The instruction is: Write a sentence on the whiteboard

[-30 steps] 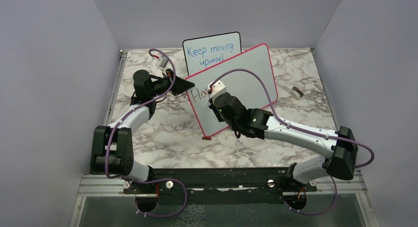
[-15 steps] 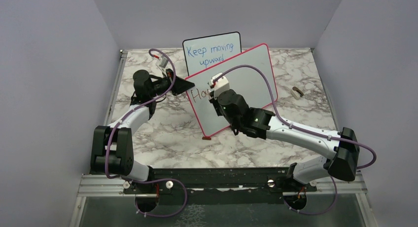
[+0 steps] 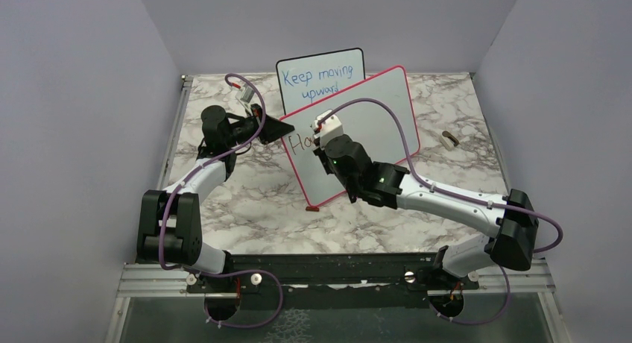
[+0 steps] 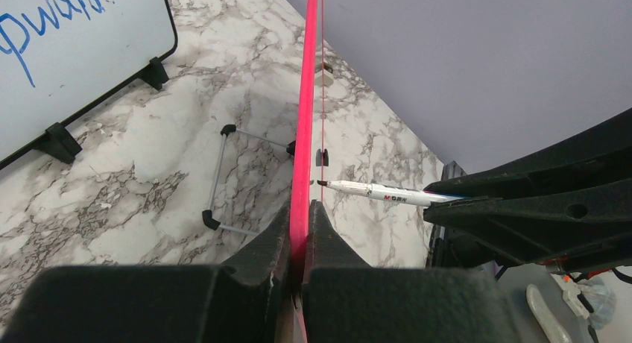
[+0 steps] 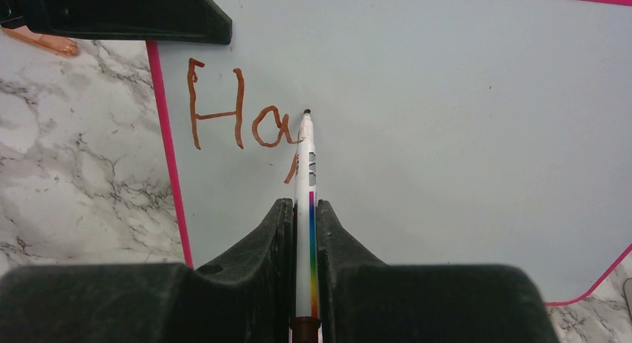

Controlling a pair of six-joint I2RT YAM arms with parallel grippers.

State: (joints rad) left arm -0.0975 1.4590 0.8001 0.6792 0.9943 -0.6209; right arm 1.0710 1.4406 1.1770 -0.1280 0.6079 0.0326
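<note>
Right gripper (image 5: 305, 206) is clamped on a marker (image 5: 304, 156), its tip at the whiteboard (image 5: 462, 134) just right of the sentence (image 5: 238, 119), which reads "Ha". Left gripper (image 4: 299, 209) is closed on the whiteboard's pink edge. Whiteboard stands tilted at mid-table (image 3: 246, 201).

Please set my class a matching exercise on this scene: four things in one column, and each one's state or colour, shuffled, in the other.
Column one
1. left hand
2. right hand
3. black-framed board
4. sentence

Column two
A. brownish-red, begins "Ha"
B. shut on the marker
C. carries blue writing
D. shut on the pink edge of the whiteboard

Pairs: 1-D, 2-B, 3-C, 4-A
</note>
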